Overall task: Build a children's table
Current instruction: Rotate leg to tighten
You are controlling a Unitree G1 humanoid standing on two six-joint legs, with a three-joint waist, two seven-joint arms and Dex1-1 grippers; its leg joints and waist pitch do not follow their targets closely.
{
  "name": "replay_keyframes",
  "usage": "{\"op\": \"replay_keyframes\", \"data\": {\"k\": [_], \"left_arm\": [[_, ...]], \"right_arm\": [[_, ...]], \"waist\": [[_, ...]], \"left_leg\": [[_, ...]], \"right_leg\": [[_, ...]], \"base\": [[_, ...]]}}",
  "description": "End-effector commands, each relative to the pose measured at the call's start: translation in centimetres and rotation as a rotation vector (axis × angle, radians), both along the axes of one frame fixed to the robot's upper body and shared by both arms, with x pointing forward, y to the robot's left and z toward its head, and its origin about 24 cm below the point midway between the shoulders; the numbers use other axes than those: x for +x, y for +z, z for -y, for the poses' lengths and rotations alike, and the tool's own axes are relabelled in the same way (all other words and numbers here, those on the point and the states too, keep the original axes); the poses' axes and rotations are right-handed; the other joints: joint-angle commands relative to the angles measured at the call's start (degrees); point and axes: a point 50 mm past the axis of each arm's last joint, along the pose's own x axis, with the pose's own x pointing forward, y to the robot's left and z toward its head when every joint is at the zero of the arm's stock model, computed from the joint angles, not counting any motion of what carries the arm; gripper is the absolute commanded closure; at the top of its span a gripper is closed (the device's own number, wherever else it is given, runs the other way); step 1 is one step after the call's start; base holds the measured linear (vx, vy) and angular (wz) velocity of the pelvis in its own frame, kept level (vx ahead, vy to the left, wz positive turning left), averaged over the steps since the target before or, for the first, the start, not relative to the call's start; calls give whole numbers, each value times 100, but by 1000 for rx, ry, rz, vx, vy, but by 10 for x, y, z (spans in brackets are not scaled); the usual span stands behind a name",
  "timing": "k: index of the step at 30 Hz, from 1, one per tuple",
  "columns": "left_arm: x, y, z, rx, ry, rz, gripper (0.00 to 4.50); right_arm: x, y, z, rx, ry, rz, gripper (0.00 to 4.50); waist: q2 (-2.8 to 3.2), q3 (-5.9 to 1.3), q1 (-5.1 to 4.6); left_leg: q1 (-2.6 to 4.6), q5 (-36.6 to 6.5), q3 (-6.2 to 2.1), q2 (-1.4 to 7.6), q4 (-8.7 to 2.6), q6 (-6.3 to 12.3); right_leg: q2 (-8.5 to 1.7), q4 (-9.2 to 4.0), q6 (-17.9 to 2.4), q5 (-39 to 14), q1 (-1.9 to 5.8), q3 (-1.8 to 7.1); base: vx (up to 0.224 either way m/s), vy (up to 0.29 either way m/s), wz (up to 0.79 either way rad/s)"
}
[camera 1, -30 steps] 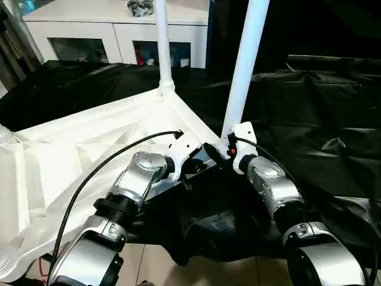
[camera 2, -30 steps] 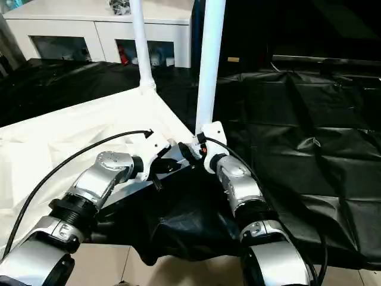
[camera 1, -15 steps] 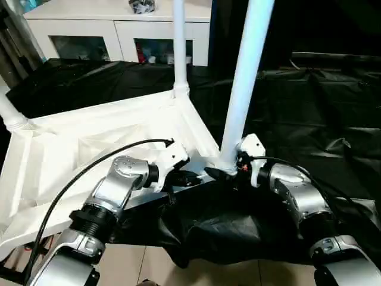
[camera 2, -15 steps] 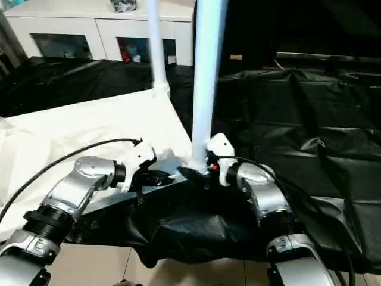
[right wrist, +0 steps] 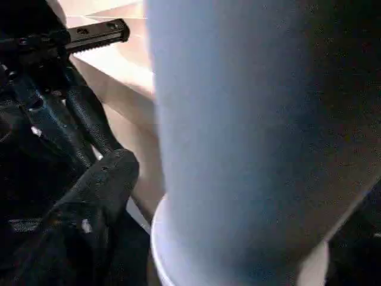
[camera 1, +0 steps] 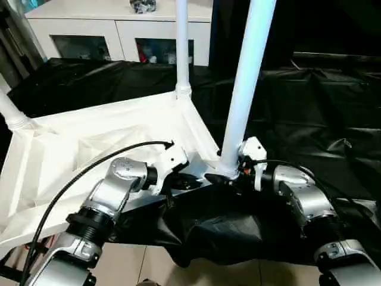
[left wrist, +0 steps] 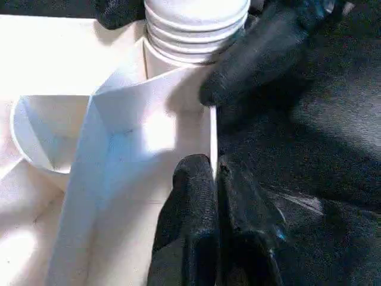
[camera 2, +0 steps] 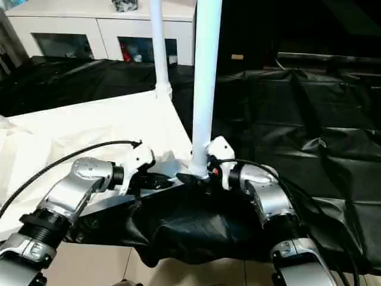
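Upside down on the black-draped counter lies the white plastic children's table, ribbed underside up, smooth tubular legs rising from rounded corner sockets. Reaching level from the near left, the left gripper pinches the top's thin near rim. At the near-right leg, the right gripper stands spread around its ridged base.

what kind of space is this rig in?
Likely an indoor lab or demo room: a black-draped work table, a white cabinet with glass doors behind it, and tiled floor below the table edge.
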Motion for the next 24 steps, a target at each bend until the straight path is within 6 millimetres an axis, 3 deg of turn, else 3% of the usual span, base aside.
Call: {"op": "replay_keyframes", "data": {"k": [1, 10, 15, 16, 18, 20, 23, 24], "left_arm": [[-1, 15, 17, -97, -48, 47, 450], [2, 10, 14, -88, 53, 53, 450], [10, 6, 13, -61, 181, 63, 450], [14, 4, 13, -47, 257, 64, 450], [23, 0, 14, -26, 412, 67, 450], [24, -1, 15, -16, 447, 76, 450], [25, -4, 18, -3, 493, 97, 450], [24, -6, 18, 2, 494, 109, 450]], "right_arm": [[-3, -5, -13, 6, 15, -28, 73], [0, -16, -18, -25, -115, -40, 142], [1, -22, -33, -31, -198, -41, 167], [2, -25, -38, -32, -238, -52, 170], [7, -31, -48, -52, -358, -74, 171], [8, -34, -52, -71, -410, -77, 171], [9, -35, -63, -73, -427, -76, 171], [9, -34, -70, -51, -415, -74, 137]], "waist": [[-58, -355, -10], [-92, -357, -54], [-101, -353, -79], [-138, -345, -97], [-119, -327, -121], [-127, -329, -116], [-133, -349, -108], [-161, -349, -100]], "left_leg": [[35, -1272, 19, 103, -325, 351], [26, -1169, 17, 85, -322, 316], [26, -1157, 18, 83, -323, 305], [20, -1175, 22, 81, -329, 294], [42, -1265, 18, 70, -341, 222], [55, -1327, 16, 63, -341, 185], [34, -1239, 15, 64, -334, 242], [17, -1170, 21, 55, -329, 304]], "right_leg": [[-289, -384, -1326, -1132, 317, 206], [-295, -374, -1274, -1140, 320, 212], [-302, -387, -1215, -1259, 314, 215], [-300, -397, -1205, -1302, 315, 214], [-304, -427, -1164, -1603, 293, 208], [-317, -445, -1098, -1807, 288, 210], [-320, -431, -1044, -1669, 295, 211], [-318, -426, -1025, -1589, 304, 206]], "base": [[0, 0, 0], [0, 0, 0], [0, 0, 0], [0, 0, 0], [0, 0, 0], [0, 0, 0], [0, 0, 0], [0, 0, 0]]}}
